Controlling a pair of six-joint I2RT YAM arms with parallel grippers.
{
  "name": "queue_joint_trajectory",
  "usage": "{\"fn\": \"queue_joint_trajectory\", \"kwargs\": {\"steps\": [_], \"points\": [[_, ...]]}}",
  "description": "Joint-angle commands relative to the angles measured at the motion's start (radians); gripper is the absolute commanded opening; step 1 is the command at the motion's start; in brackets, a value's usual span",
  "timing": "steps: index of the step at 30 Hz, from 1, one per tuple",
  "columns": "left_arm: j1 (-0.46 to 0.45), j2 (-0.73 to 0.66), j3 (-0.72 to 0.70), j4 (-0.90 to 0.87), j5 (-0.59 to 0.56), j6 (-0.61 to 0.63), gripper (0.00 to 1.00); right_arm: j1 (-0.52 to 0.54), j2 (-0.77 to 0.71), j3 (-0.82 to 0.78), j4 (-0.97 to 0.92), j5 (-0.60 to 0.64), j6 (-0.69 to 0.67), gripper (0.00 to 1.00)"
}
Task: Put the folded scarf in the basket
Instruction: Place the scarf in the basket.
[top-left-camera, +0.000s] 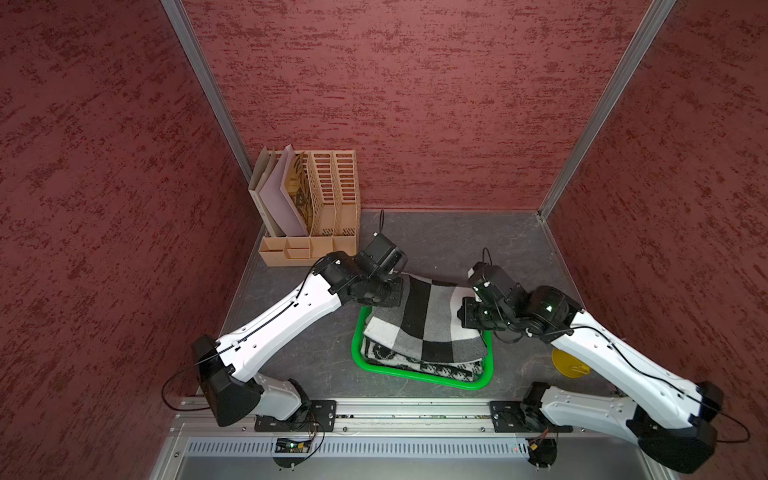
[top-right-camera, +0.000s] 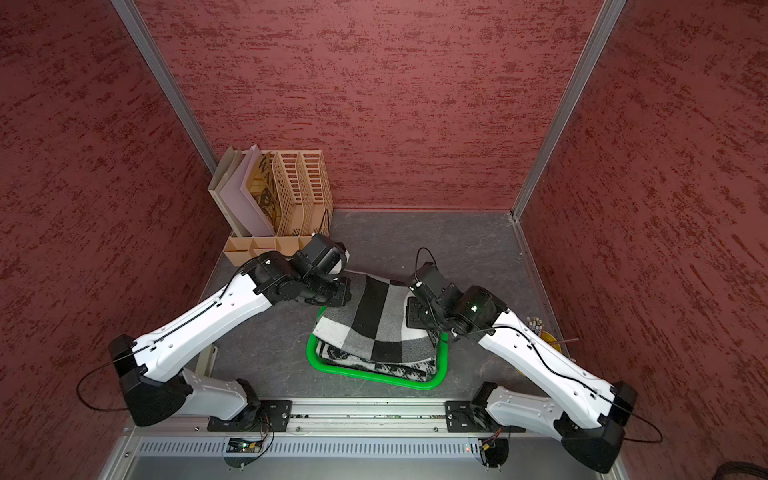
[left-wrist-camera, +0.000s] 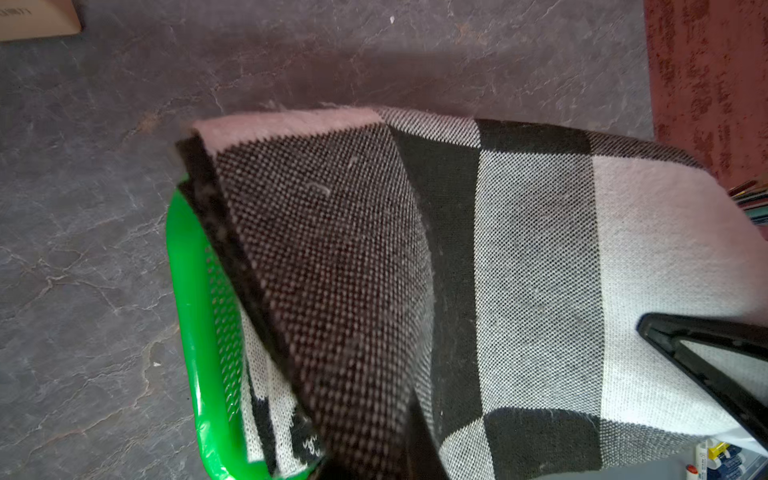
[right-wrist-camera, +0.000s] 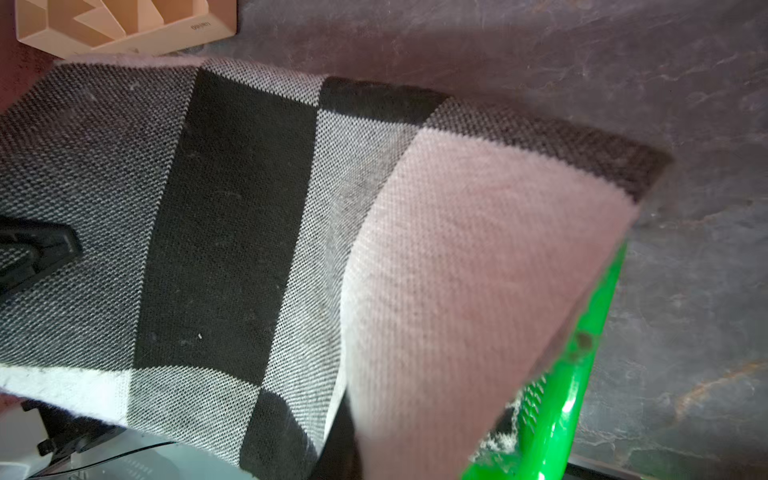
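Scarf: you have the scarf (top-left-camera: 424, 320) over the basket (top-left-camera: 419, 376), its near part still above the rim, its far part lifted above the basket's far side and sagging between the two arms.
Basket: green; it sits on the table (top-left-camera: 478, 241), with only its near rim and side rims showing in both top views (top-right-camera: 374, 376).
Left gripper: your left gripper (top-left-camera: 397, 293) is at the scarf's edge on the basket's left side. Its fingertips are hidden under the wrist in the top views; the jaws are closed, clamped on the scarf.
Right gripper: your right gripper (top-left-camera: 465, 311) is at the scarf's edge on the basket's right side, jaws together and pinching the scarf.
Left wrist view only: you see the scarf's (left-wrist-camera: 415, 270) dark grey end rising to your left jaws above the basket (left-wrist-camera: 195, 316), and the perforated wall, which the top views hide. The right gripper's black finger (left-wrist-camera: 706, 357) lies on the cloth.
Right wrist view only: the scarf's (right-wrist-camera: 291, 249) pale corner hangs over the green rim (right-wrist-camera: 573, 374). A black finger of the left gripper (right-wrist-camera: 37, 249) shows on the cloth.
Organizer: the tan organizer (top-left-camera: 311, 216) stands beyond the basket's left far corner, well apart.
Top views differ: a yellow disc (top-left-camera: 569, 365) shows right of the basket in a top view.
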Motion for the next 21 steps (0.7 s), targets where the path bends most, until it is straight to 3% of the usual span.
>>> {"fn": "queue_joint_trajectory", "kwargs": {"steps": [1, 10, 21], "points": [[-0.018, -0.02, -0.03, 0.052, -0.054, -0.039, 0.0, 0.022, -0.018, -0.019, 0.005, 0.076, 0.05, 0.0], [-0.036, -0.03, -0.112, 0.072, -0.128, -0.064, 0.0, 0.021, 0.001, -0.057, 0.008, 0.124, 0.037, 0.0], [-0.037, -0.025, -0.155, 0.076, -0.137, -0.062, 0.0, 0.021, 0.002, -0.12, 0.026, 0.138, 0.059, 0.0]]}}
